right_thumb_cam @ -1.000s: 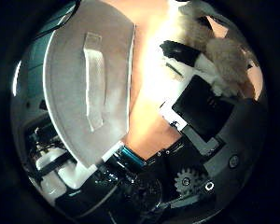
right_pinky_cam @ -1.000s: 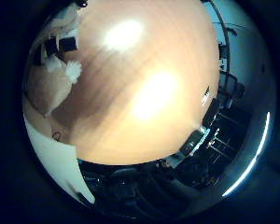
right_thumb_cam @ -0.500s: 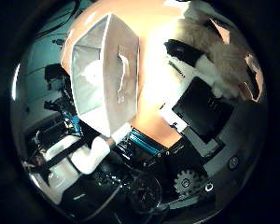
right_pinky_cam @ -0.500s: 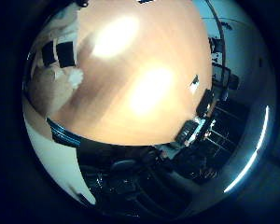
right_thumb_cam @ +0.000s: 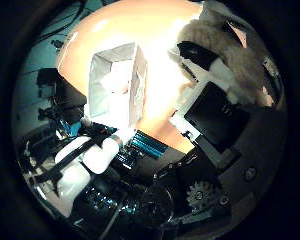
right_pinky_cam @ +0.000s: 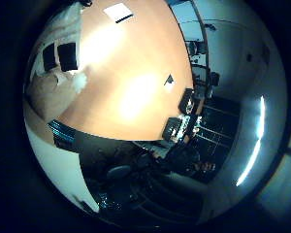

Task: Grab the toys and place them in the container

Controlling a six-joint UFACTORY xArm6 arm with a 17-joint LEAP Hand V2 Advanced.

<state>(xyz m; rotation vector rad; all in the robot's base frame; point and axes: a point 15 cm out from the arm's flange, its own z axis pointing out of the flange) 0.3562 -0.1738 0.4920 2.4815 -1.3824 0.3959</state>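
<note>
A beige fluffy plush toy [right_thumb_cam: 229, 54] lies against my palm, and the black and white fingers [right_thumb_cam: 215, 116] of my right hand [right_thumb_cam: 210, 125] are curled round it. The little finger side view shows the same toy [right_pinky_cam: 46, 90] with a white tuft, under black finger pads [right_pinky_cam: 67, 56]. The white open container [right_thumb_cam: 136, 86] stands on the orange table [right_thumb_cam: 160, 30] near its edge, well below the hand and off to one side of it. Something pale lies inside the container; I cannot make out what it is.
A white sheet [right_pinky_cam: 119, 11] lies at the table's far end and a small dark and white object [right_pinky_cam: 168, 83] sits near its side edge. A teal block [right_thumb_cam: 147, 145] is at the table edge by the container. Dark equipment racks [right_pinky_cam: 184, 121] stand beyond the table.
The whole view has pulled back: the hand has risen from the table with the plush toy still in it. The container now looks much smaller and farther away.
</note>
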